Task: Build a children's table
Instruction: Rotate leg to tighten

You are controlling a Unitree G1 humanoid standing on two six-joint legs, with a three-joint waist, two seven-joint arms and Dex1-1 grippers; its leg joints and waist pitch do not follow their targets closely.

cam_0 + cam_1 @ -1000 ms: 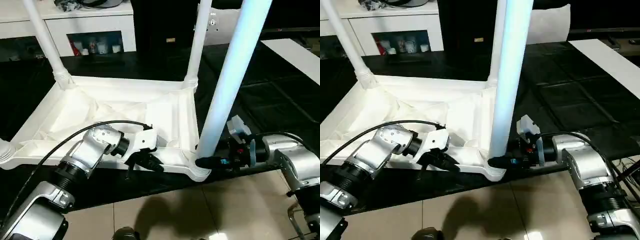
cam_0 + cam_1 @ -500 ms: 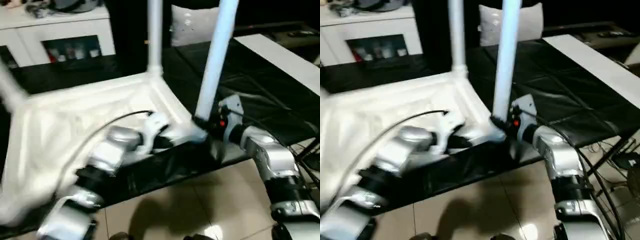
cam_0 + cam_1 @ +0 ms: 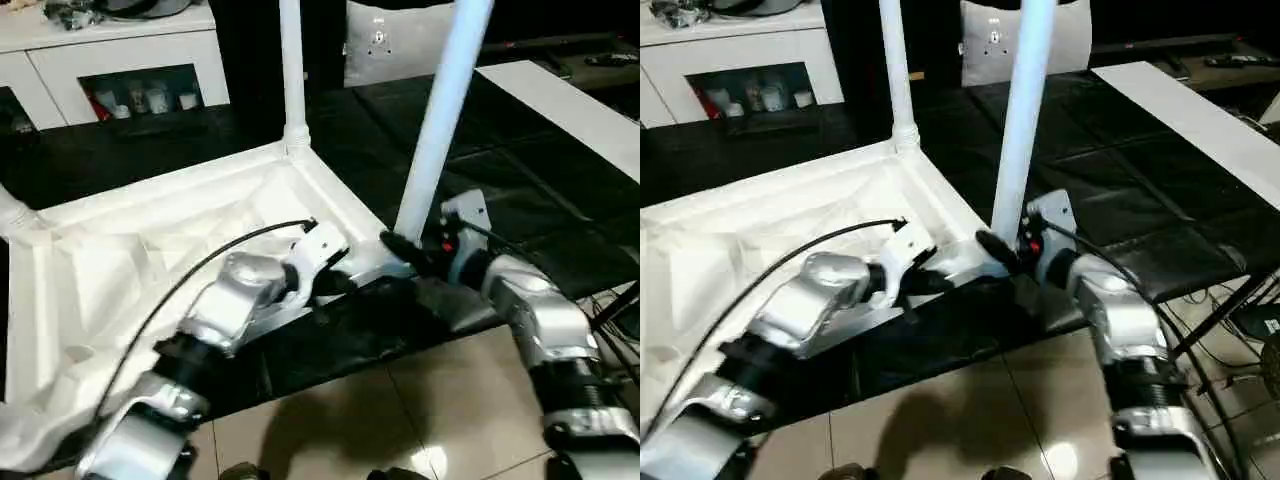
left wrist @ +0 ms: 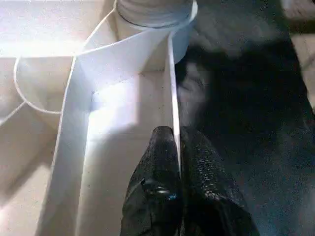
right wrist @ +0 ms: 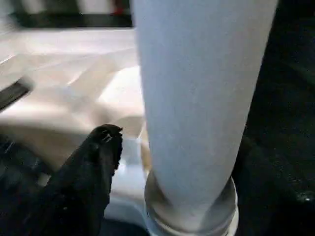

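Your left gripper (image 4: 174, 147) is pinched on the tabletop (image 3: 150, 250) rim; right gripper (image 3: 400, 248) beside the near leg (image 3: 440, 110), spread unreadable, second finger hidden.

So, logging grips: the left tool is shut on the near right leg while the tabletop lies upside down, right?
Not quite: the left tool is shut on the tabletop rim, not a leg, as the left wrist view shows. The tabletop does lie upside down.

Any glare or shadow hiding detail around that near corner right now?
Left wrist view: the tabletop is washed out by bright light away from the left gripper, and the black cover beside it sits in deep shadow. Right wrist view: the leg is evenly lit, no glare. Left eye view: a soft shadow lies on the floor.
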